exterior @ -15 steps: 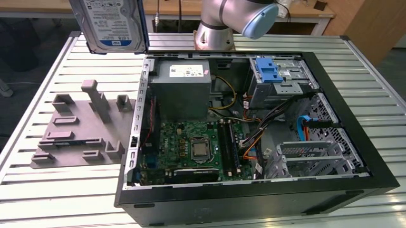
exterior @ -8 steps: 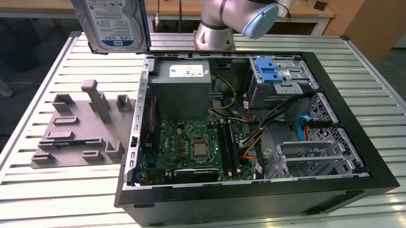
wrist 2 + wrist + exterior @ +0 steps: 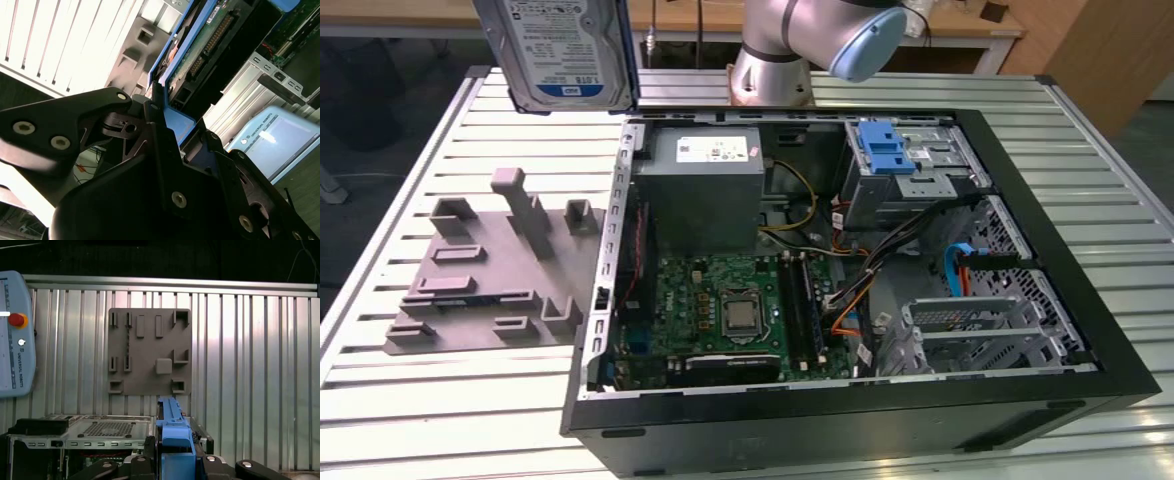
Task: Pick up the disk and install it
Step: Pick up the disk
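Disk (image 3: 567, 50) hung upright in the air at the exterior view's upper left, lifted off the table (image 3: 440, 420), with open room on every side. It stood apart from the case (image 3: 854, 405) rim and the grey fixture (image 3: 487, 280). Gripper (image 3: 175, 452) was clamped narrow on the disk's blue bracket in both wrist views. The second wrist view showed the disk's circuit board and connector; the exterior view showed its label and the cage (image 3: 907, 165).
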Robot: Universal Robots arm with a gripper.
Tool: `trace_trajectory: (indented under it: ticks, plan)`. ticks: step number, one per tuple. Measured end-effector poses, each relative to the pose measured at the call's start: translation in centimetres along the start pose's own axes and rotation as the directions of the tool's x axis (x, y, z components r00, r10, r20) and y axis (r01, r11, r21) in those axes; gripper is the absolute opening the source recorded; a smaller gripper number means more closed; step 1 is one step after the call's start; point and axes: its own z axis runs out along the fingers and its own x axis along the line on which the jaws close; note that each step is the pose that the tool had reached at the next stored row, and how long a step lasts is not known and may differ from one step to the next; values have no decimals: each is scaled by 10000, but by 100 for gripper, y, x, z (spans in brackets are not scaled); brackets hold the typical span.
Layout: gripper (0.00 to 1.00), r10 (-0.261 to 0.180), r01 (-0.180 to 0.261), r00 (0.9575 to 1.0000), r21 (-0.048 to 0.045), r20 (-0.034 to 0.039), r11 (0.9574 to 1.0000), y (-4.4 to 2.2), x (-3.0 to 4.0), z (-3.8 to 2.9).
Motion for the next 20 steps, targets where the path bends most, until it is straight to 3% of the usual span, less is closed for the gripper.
trace_trajectory:
  ticks: [20]
  plan:
    - [36,0,0,10000,0,0,10000,-50,1,-1]
